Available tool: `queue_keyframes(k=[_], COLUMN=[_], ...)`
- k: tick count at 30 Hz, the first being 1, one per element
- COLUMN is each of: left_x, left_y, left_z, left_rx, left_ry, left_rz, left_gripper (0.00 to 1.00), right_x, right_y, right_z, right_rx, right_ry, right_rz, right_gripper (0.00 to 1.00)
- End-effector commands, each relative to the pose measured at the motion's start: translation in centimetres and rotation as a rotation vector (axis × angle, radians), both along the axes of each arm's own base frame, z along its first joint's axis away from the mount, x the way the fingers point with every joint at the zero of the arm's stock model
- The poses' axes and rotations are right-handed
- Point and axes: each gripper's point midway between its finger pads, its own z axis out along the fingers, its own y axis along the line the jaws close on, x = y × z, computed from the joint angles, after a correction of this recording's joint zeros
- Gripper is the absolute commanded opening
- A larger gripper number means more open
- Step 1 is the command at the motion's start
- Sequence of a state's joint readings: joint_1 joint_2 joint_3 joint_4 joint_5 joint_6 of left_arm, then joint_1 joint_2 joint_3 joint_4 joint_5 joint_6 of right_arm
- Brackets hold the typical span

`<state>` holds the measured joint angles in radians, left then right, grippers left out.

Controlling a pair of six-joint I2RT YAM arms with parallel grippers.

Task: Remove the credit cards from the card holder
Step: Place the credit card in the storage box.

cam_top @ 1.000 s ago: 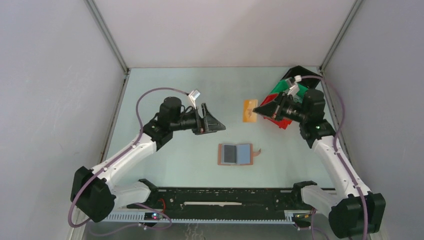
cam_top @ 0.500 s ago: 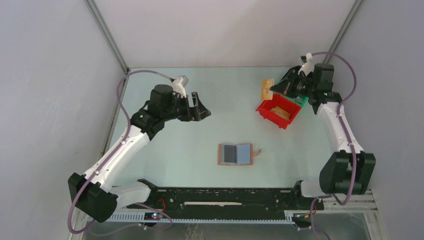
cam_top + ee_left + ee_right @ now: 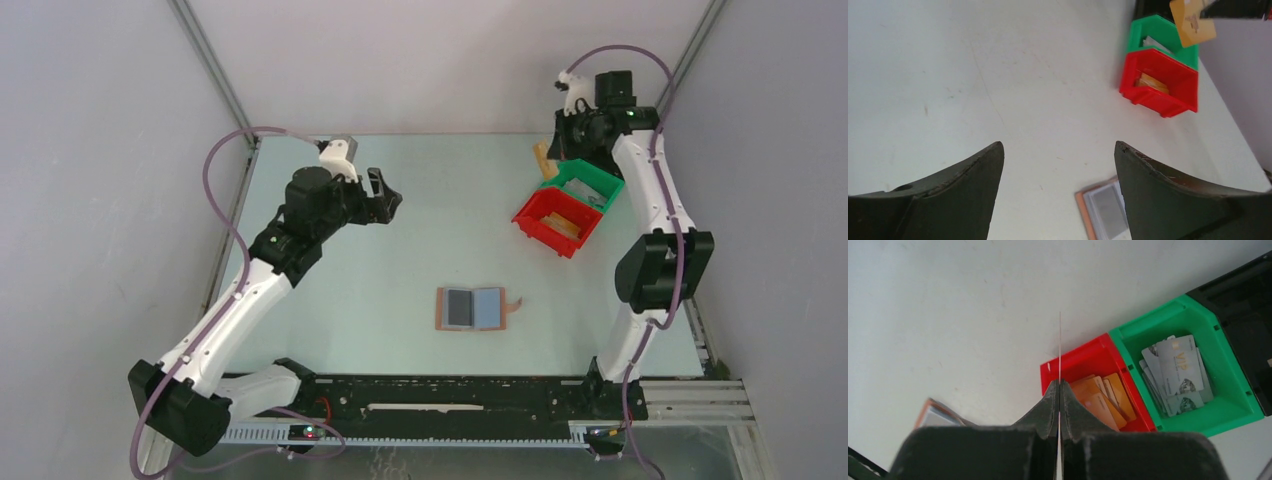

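The brown card holder point(image 3: 471, 308) lies open on the table's near middle, a dark card and a pale blue-grey card in its pockets; it also shows in the left wrist view point(image 3: 1103, 209). My right gripper point(image 3: 553, 155) is raised high at the back right, shut on a tan credit card point(image 3: 543, 158), seen edge-on in the right wrist view point(image 3: 1060, 347) and flat in the left wrist view point(image 3: 1192, 22). My left gripper point(image 3: 391, 200) is open and empty, high over the table's left, far from the holder.
A red bin point(image 3: 556, 220) holds several tan cards point(image 3: 1103, 397). A green bin point(image 3: 586, 185) behind it holds several grey cards point(image 3: 1175, 372). A black bin point(image 3: 1243, 305) stands beyond the green one. Enclosure walls stand close on three sides.
My right arm has moved the tan card back and slightly down, from beside the red bin to above the bins. My left arm has pulled back leftward and risen, still open.
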<state>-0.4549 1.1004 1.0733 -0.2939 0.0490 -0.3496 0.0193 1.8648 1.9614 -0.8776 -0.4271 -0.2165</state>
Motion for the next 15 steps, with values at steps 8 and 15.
queue_keyframes(k=[8,15], left_x=[3.9,6.6], left_y=[1.8,0.6], left_z=[3.7,4.6], left_rx=[0.167,0.161], left_ry=[-0.207,-0.206], left_rz=[0.069,0.062], left_gripper=[0.86,0.86], right_x=[-2.6,-3.5], right_y=[-1.1,-3.2], right_z=[-4.1,-8.5], right_rx=[-0.129,-0.14], right_ry=[0.116,0.249], right_rz=[0.187,0.182], right_gripper=[0.0,0.0])
